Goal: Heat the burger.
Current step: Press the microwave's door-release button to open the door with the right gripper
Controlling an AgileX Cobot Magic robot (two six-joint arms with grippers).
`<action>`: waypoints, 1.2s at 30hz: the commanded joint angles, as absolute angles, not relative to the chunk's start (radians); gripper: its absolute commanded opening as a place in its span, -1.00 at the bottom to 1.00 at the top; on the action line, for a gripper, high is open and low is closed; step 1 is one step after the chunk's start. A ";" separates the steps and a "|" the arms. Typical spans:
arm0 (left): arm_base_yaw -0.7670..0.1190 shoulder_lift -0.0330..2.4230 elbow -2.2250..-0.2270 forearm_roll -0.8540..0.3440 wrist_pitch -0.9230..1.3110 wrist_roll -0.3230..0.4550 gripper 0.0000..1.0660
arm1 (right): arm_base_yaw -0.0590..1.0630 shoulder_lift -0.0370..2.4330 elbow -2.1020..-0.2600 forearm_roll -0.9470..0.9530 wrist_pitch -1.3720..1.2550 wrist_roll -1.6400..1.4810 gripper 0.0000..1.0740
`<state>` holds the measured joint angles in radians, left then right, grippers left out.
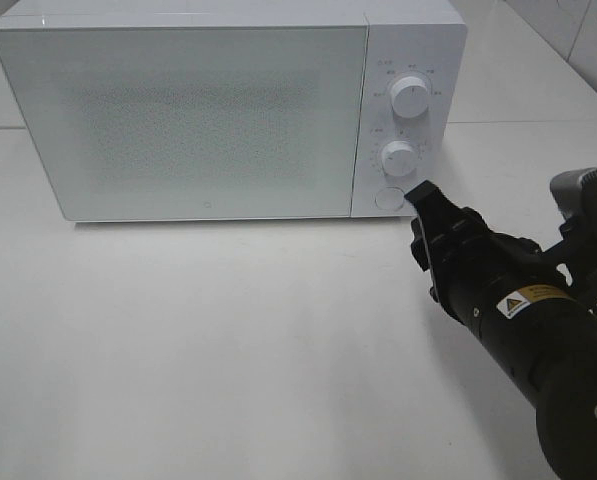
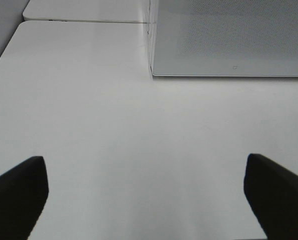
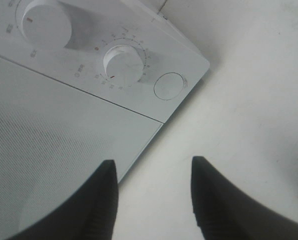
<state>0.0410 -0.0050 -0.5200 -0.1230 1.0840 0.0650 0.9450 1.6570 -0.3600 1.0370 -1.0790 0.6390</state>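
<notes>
**Bench with microwave: two arms, one appliance**

Left gripper: matt black fingers spread wide, nothing between them. It shows only in its own wrist view, high over bare tabletop.

Right gripper: black and blunt-tipped, on a thick black arm with a yellow warning label. In the wrist view the right gripper has its fingers partly apart, with only bare table between them. The tip is just beside the microwave's lower right corner.

Table: smooth white matt top. A seam joins it to a second white top behind.

White box-shaped microwave oven: its door is shut, a pale panel with a fine speckled grain, opaque.

- Control strip, seen from high: two round white knobs, the upper knob and the lower knob, above a flat round button.
- Only the right wrist view shows the printed dial ticks and a red mark around the lower knob.

Burger: seen in no view.
</notes>
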 commanded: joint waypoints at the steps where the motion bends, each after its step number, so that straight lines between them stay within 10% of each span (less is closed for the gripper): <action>1: 0.040 -0.023 -0.520 -0.131 1.073 0.058 0.87 | 0.947 1.657 -0.366 1.034 -1.078 0.848 -0.44; 10: 0.040 -0.023 -0.520 -0.131 1.073 0.058 0.87 | 0.944 1.657 -0.366 1.036 -1.078 1.055 -1.00; 36: 0.040 -0.023 -0.520 -0.131 1.073 0.058 0.87 | 0.758 1.853 -0.520 0.847 -1.076 1.284 -1.00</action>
<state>0.0410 -0.0050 -0.5200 -0.1230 1.0840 0.0650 0.7650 1.8380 -0.4980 0.8690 -1.0750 1.2640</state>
